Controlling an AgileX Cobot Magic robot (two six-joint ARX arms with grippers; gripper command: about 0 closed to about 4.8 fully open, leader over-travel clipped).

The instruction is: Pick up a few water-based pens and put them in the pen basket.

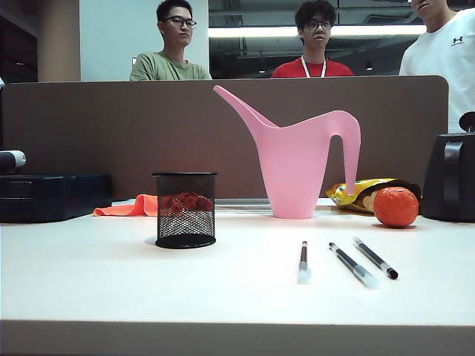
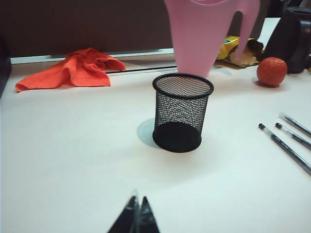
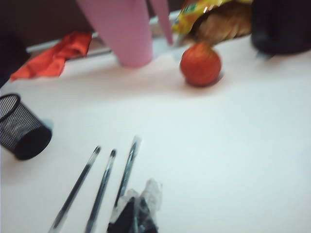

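Note:
Three water-based pens (image 1: 353,265) lie side by side on the white table, right of centre, dark barrels with clear caps, two toward the front edge and the right one's toward the back. The pen basket (image 1: 185,210), a black mesh cup, stands upright to their left. Neither gripper shows in the exterior view. In the left wrist view my left gripper (image 2: 139,199) is shut and empty, well short of the pen basket (image 2: 182,112), with the pens (image 2: 286,148) off to one side. In the blurred right wrist view my right gripper (image 3: 137,200) is shut and holds nothing, its tips still well above the table.
A tall pink watering can (image 1: 297,159) stands behind the pens. An orange ball (image 1: 395,207) and a yellow snack bag (image 1: 364,193) lie at back right beside a black device (image 1: 449,178). An orange cloth (image 1: 130,208) and a black case (image 1: 52,196) are at back left.

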